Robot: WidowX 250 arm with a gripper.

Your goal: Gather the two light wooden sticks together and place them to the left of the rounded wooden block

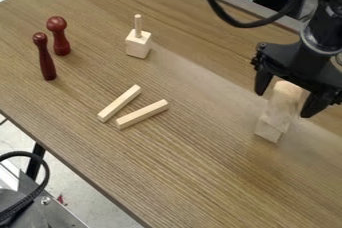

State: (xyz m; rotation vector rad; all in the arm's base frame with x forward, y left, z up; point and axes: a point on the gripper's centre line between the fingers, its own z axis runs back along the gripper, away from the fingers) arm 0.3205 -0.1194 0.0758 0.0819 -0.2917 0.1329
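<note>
pale wood stands between the spread jaws of the black gripper (284,103), at the right of the view: a wooden upright (285,99) with a squarish foot and a longer part above, though whether these are one piece or two i cannot tell. its long axis runs up toward the gripper's body, so its top sits in the gap, with one finger on the side toward the middle of the table (200,177) and the other across from it. the jaws are well open, with room showing between each finger and the wood, and they have hold of nothing. the foot of the upright rests on the table, below the fingertips

well apart from it, toward the middle, two pale wooden sticks (120,103) lie flat, close together at their near ends and spreading a little at the far ones. beyond them a small pale block (137,48) stands with a thin peg (138,25) rising from its top. at the left, two dark red pins (59,37) stand upright beside each other, round knobs uppermost, one thicker than the other
</note>
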